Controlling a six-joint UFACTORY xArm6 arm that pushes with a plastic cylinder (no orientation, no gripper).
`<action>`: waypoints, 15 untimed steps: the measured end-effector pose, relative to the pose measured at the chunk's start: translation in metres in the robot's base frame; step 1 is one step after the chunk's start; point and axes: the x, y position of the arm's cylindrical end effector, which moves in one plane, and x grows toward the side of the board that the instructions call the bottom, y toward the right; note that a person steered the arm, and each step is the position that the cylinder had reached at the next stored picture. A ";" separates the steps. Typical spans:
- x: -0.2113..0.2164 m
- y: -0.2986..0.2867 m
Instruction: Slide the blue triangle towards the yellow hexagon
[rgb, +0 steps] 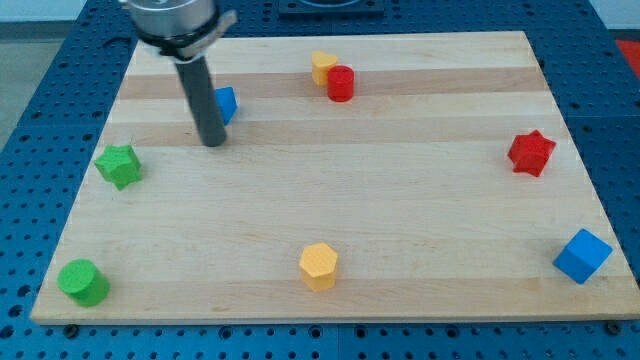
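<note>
The blue triangle (226, 104) lies at the view's upper left on the wooden board (420, 200), partly hidden behind my rod. My tip (212, 143) rests on the board just below and left of the blue triangle, close to it or touching it. The yellow hexagon (319, 266) sits near the board's bottom edge, a little left of centre, far below and right of the tip.
A yellow block (322, 66) and a red cylinder (341, 83) touch at the top centre. A red star (531, 152) is at the right, a blue cube (582, 255) at the bottom right. A green star (118, 165) is at the left, a green cylinder (82, 282) at the bottom left.
</note>
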 end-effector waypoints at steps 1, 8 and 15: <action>-0.019 -0.034; -0.087 0.004; 0.016 0.089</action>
